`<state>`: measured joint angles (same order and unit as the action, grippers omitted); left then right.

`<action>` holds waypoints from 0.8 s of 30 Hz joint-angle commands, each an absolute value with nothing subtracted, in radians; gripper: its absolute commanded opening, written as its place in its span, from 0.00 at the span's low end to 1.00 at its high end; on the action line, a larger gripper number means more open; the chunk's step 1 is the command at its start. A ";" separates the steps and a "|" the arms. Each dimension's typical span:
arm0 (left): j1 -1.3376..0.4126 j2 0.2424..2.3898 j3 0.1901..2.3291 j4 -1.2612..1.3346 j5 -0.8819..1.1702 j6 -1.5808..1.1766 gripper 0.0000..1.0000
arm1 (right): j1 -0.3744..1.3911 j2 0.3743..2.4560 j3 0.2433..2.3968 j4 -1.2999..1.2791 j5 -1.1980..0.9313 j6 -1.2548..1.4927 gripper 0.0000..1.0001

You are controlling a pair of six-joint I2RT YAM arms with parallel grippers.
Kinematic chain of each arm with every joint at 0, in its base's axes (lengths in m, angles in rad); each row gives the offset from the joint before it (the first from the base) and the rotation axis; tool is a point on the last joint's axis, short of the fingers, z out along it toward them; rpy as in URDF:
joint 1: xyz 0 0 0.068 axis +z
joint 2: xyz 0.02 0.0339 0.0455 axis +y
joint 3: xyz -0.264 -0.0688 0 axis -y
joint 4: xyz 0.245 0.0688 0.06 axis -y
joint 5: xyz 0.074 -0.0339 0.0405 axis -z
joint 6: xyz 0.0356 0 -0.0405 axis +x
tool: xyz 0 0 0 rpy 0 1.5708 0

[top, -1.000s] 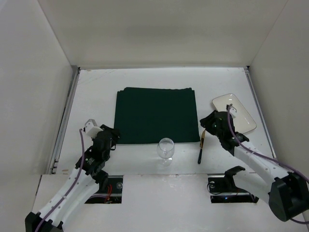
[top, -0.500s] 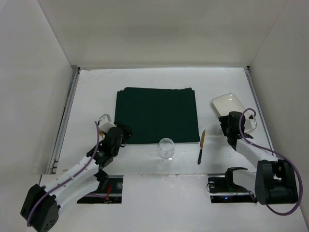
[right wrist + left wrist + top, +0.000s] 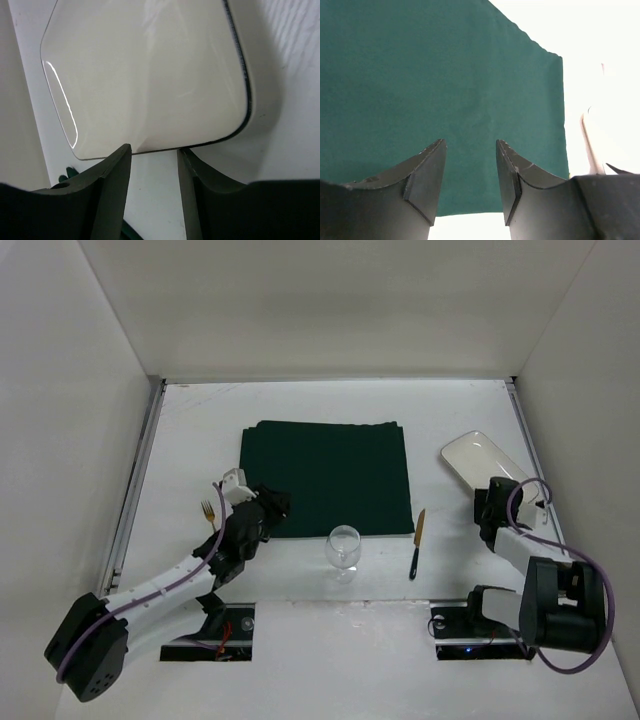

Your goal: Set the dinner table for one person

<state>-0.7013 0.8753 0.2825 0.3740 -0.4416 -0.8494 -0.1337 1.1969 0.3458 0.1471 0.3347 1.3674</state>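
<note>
Top external view: white worktop [image 3: 200, 430], filling the floor of the white-walled enclosure, metal strips along its left and right edges. Dark green cloth [image 3: 325, 478], flat at the worktop's centre. Stemmed glass [image 3: 343, 548], upright, just off the cloth's near edge. Knife [image 3: 416, 543], dark handle toward the near edge, lying off the cloth's near right corner. White rectangular plate [image 3: 480, 458], near the right edge, set at an angle. Fork [image 3: 208, 511], gold-coloured, lying left of the cloth's near left corner. Left end effector [image 3: 278, 505], over the cloth's near left corner. Right end effector [image 3: 490, 496], at the plate's near end. Left wrist view: left end effector [image 3: 470, 145] released, fingers [image 3: 427, 170] parted with nothing between them, above the cloth [image 3: 445, 75]; bare worktop [image 3: 600, 30] beyond the cloth's edge. Right wrist view: right end effector [image 3: 154, 149] released, nothing gripped, fingertips [image 3: 117, 165] parted just short of the plate's [image 3: 150, 75] edge; worktop [image 3: 290, 30] visible at right.
</note>
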 commanded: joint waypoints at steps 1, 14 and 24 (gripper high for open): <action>-0.709 0.885 0.249 0.462 -0.446 -0.831 0.42 | -0.185 1.166 0.333 0.196 0.379 1.362 0.47; -0.697 0.959 0.242 0.506 -0.445 -0.844 0.42 | -0.277 1.345 0.391 0.281 0.301 1.338 0.50; -0.670 0.959 0.230 0.509 -0.423 -0.859 0.43 | -0.280 1.410 0.430 0.282 0.201 1.330 0.10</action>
